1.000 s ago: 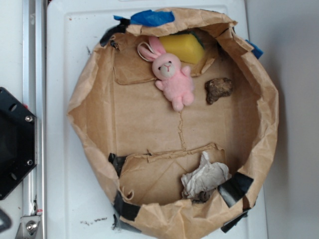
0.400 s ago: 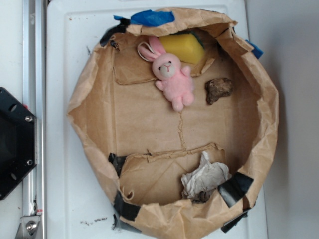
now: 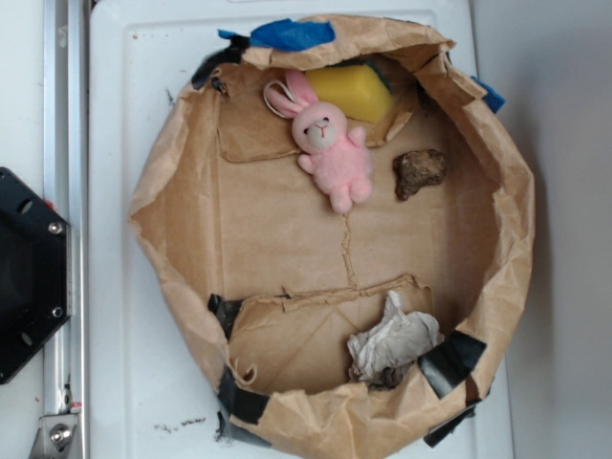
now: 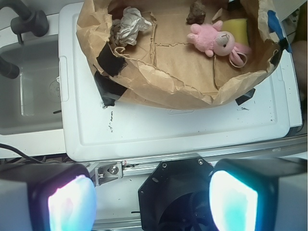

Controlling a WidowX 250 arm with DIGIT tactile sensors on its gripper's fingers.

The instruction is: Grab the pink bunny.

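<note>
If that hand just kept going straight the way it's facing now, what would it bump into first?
Probably the black hexagonal base plate, which sits between the open hand's two glowing fingers. Depth is unclear. The pink plush bunny lies farther off inside the brown paper bowl.

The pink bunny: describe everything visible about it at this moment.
The pink bunny is a small soft plush with a light pink body, paler face, stubby limbs and two long white-lined ears. It lies face up on the floor of the brown paper bin, ears against the yellow sponge. The brown rock sits apart. Nothing grips it.
</note>
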